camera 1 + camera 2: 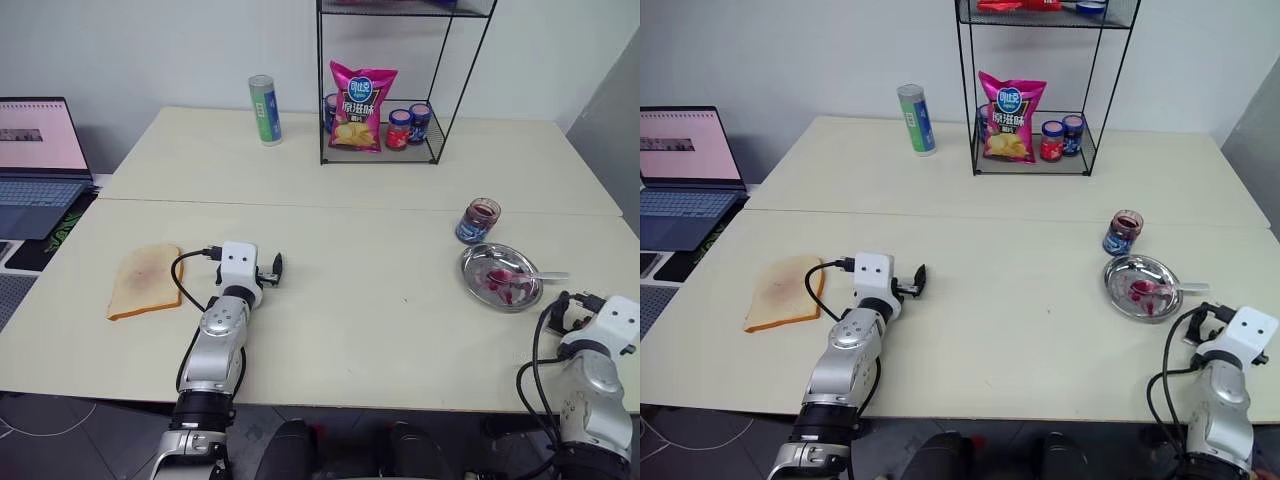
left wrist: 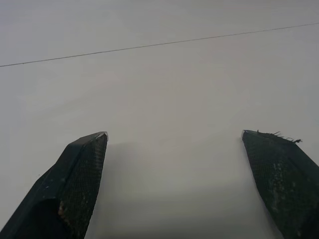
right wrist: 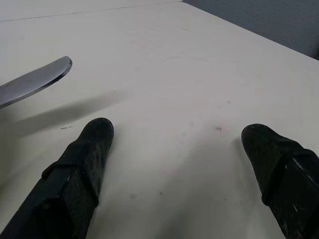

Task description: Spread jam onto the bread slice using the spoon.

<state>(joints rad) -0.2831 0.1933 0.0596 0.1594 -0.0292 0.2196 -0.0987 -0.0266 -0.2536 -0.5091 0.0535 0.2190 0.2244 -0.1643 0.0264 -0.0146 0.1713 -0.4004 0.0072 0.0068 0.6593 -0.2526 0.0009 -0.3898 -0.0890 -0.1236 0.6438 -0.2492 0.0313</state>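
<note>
The bread slice [image 1: 145, 281] lies flat near the table's left side, tan with a faint reddish stain on top. My left gripper [image 1: 272, 266] hovers just right of it, open and empty, its fingers [image 2: 82, 169] spread over bare tabletop. At the right, the spoon [image 1: 520, 275] rests in a round steel plate [image 1: 474, 259] smeared with red jam [image 1: 497, 281]. Its handle [image 3: 35, 79] sticks out over the rim toward my right gripper [image 1: 572, 301]. That gripper is open and empty, beside the plate near the front edge. A small glass jam jar [image 1: 479, 221] stands behind the plate.
A wire rack [image 1: 385, 150] at the back holds a pink chips bag [image 1: 362, 105] and red- and blue-lidded jars [image 1: 408, 127]. A green can [image 1: 265, 110] stands left of it. A laptop [image 1: 35, 160] sits off the table's left side.
</note>
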